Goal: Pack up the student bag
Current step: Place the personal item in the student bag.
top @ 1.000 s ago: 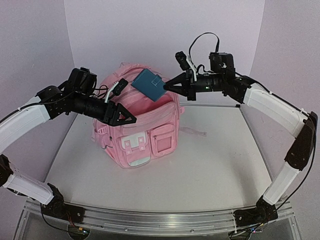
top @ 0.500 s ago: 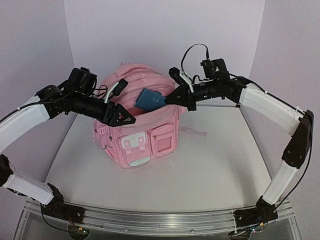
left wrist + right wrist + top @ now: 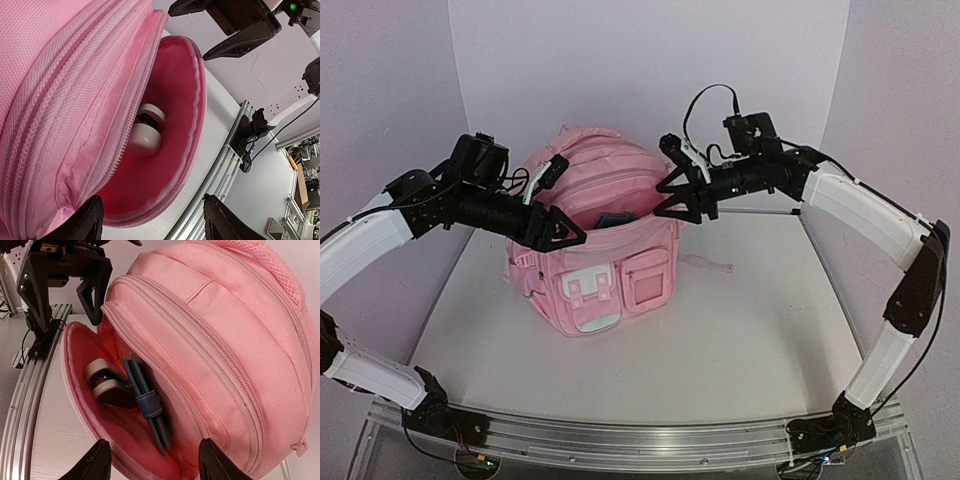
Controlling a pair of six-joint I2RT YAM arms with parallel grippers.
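Now your left gripper (image 3: 570, 232) and right gripper (image 3: 658, 203) both stand released; unsupported, the student bag (image 3: 620, 285) mouth may sag shut.

left arm (image 3: 370, 245): swings in from the table's (image 3: 740, 320) left edge, forearm nearly level | left gripper (image 3: 565, 230): fingers spread wide, pointing right | right arm (image 3: 865, 212): elbow high by the right edge, forearm reaching left | right gripper (image 3: 660, 200): fingers spread wide, empty, facing its partner
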